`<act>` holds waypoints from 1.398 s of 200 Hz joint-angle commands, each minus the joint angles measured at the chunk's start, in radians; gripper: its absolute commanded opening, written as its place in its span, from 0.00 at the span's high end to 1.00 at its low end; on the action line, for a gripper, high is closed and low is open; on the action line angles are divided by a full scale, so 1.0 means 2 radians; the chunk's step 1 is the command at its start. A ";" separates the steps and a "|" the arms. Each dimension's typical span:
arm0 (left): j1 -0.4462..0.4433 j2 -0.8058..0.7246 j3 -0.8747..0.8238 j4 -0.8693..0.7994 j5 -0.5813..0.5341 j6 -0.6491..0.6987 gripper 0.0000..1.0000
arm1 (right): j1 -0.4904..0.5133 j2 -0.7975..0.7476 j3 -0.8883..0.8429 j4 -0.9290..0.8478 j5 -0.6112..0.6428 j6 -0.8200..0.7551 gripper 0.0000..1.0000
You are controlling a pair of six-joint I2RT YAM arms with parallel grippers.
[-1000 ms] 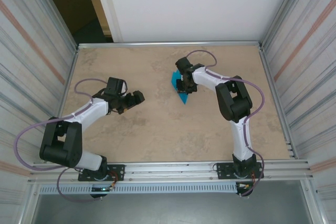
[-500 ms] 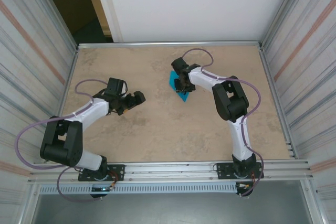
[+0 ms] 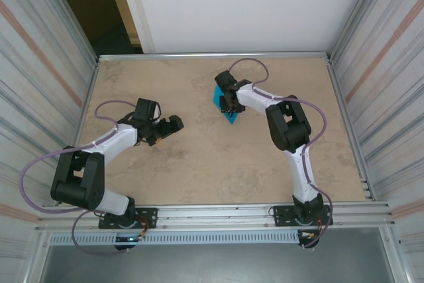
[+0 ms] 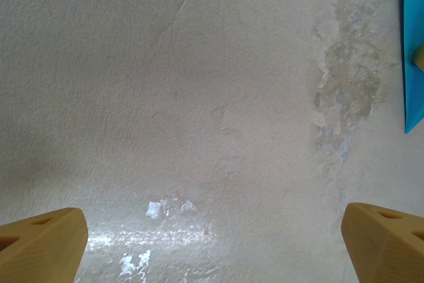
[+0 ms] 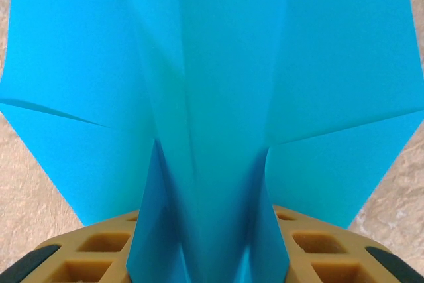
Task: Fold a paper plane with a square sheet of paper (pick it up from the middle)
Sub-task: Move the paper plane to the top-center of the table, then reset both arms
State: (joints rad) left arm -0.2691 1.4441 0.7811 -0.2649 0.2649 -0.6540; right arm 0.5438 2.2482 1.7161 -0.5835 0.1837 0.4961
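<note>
From above, the left gripper (image 3: 169, 129) sits at 9 o'clock from the middle of the table (image 3: 165, 183), low over the bare tan surface, with its jaws spread wide, aimed toward 3 o'clock and holding nothing. The right gripper (image 3: 227, 105) is at 12 o'clock from the table's middle, down on the paper plane (image 3: 231, 120). The turquoise plane lies on the table there, well apart from the left gripper. Its sharp end pokes out from under the gripper toward 5 o'clock, and a wider blue edge shows at 10 o'clock of the gripper. From this height I cannot tell how far the right jaws stand apart. In the left wrist view, the left gripper (image 4: 212, 248) shows one yellow fingertip (image 4: 40, 243) at 7 o'clock and the other at 5 o'clock. They are at opposite sides of the frame with only mottled tabletop between them, and a strip of the paper plane (image 4: 411, 31) lies along the edge at 2 o'clock. In the right wrist view, the paper plane (image 5: 212, 64) spreads its wings toward 9 and 3 o'clock. Its centre fold runs down to 6 o'clock and stands between the yellow fingers (image 5: 99, 253) of the right gripper (image 5: 209, 263). The jaws are partly apart, with the fold's flaps close against their inner faces. I cannot tell whether they press on the paper.
</note>
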 commanded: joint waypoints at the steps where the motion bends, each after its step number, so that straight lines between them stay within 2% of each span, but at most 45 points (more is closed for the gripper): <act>1: 0.002 0.004 0.012 -0.007 0.004 0.005 0.01 | -0.009 0.046 -0.009 -0.022 -0.005 0.014 0.58; 61: 0.002 -0.004 0.015 -0.010 0.008 0.003 0.01 | -0.009 0.040 0.005 -0.025 -0.004 0.015 0.57; 105: 0.003 -0.021 0.031 -0.025 0.006 0.004 0.01 | -0.012 -0.019 0.028 -0.039 -0.018 0.022 0.56; 127: 0.002 -0.035 0.040 -0.036 -0.006 0.008 0.01 | -0.016 -0.056 0.018 -0.040 -0.020 0.032 0.47; 166: 0.003 -0.072 0.059 -0.064 -0.063 0.028 0.01 | -0.026 -0.143 -0.024 -0.027 -0.019 0.036 0.39; 193: 0.012 -0.115 0.059 -0.069 -0.128 0.056 0.01 | -0.049 -0.243 -0.104 0.006 0.008 0.031 0.31; 211: 0.025 -0.150 0.042 -0.053 -0.168 0.078 0.01 | -0.072 -0.320 -0.175 0.037 0.051 0.013 0.22; 232: 0.047 -0.189 0.004 -0.020 -0.219 0.101 0.01 | -0.097 -0.408 -0.269 0.078 0.111 -0.017 0.00; 256: 0.067 -0.232 -0.062 0.049 -0.286 0.139 0.01 | -0.141 -0.500 -0.386 0.149 0.154 -0.043 0.01; 279: 0.077 -0.254 -0.122 0.124 -0.337 0.162 0.01 | -0.200 -0.559 -0.480 0.206 0.163 -0.042 0.01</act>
State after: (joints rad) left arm -0.1329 0.9726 0.6380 -0.1875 -0.2287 -0.4244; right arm 0.2272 1.2053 0.9009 -0.3225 0.4168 0.4515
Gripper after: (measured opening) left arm 0.986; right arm 0.990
